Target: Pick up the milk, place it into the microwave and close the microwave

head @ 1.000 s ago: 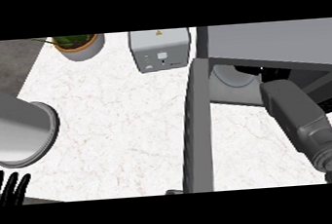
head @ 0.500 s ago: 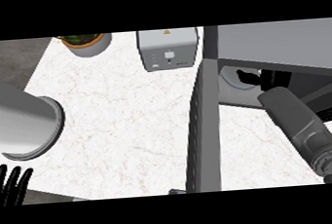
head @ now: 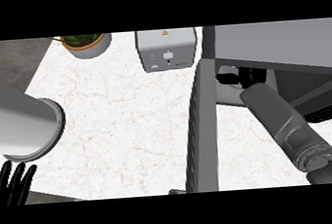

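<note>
White marbled worktop (head: 126, 116) seen steeply from above, veined faintly in brown. At right, the microwave (head: 279, 47) — grey top, dark cavity below, its door (head: 201, 131) swung open and seen edge-on as a long grey bar running toward the lower edge. Right forearm (head: 281, 120) reaching up into the open cavity, grey and cylindrical, with the right hand (head: 244, 75) black and partly hidden under the microwave's top edge. Fingers of that hand curled around something pale: the milk (head: 227, 75), only a small white-grey sliver showing just inside the cavity at its left front corner, touching the hand; shape, label and cap cannot be told from so little. Whether the milk rests on the cavity floor or hangs off it, cannot tell. At left, a large pale grey cylindrical object standing on the worktop, filling the edge. Left hand (head: 8, 186) at the lower left corner, black fingers straight, spread apart and pointing up, holding nothing. Behind, near the top edge, a small grey toaster-like box (head: 166, 49) just left of the microwave, and a potted plant (head: 86, 43) in a tan pot farther left — both well apart from the hands.
</note>
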Motion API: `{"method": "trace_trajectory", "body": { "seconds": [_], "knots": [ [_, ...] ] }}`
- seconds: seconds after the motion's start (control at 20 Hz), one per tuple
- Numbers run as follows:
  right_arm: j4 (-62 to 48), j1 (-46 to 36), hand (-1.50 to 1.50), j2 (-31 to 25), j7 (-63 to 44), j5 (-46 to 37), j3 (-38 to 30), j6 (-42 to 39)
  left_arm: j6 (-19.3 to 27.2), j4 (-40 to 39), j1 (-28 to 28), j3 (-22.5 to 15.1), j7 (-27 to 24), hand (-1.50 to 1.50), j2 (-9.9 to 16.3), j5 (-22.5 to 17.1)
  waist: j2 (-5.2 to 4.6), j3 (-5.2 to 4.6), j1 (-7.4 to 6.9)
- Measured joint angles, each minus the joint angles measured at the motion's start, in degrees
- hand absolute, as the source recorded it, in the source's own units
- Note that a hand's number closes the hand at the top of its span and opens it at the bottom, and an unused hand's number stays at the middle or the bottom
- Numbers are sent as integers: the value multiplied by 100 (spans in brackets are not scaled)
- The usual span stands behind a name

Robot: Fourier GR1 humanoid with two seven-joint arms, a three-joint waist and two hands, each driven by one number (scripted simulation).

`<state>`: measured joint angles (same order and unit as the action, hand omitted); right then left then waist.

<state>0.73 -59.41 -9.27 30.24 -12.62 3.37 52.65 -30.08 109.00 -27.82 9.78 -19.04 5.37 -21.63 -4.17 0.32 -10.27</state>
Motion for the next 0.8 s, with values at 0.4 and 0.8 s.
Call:
{"method": "trace_trajectory", "body": {
  "seconds": [0.4, 0.8],
  "knots": [
    [289, 81, -150, 232, 320, 266, -278, -694, -44, -7, -26, 54, -75, -150, 20, 22, 34, 10, 159],
    [700, 496, -150, 385, 1082, 848, -870, -1635, -121, -8, -127, 94, -114, -150, 37, -3, 111, 5, 397]
  ]
}}
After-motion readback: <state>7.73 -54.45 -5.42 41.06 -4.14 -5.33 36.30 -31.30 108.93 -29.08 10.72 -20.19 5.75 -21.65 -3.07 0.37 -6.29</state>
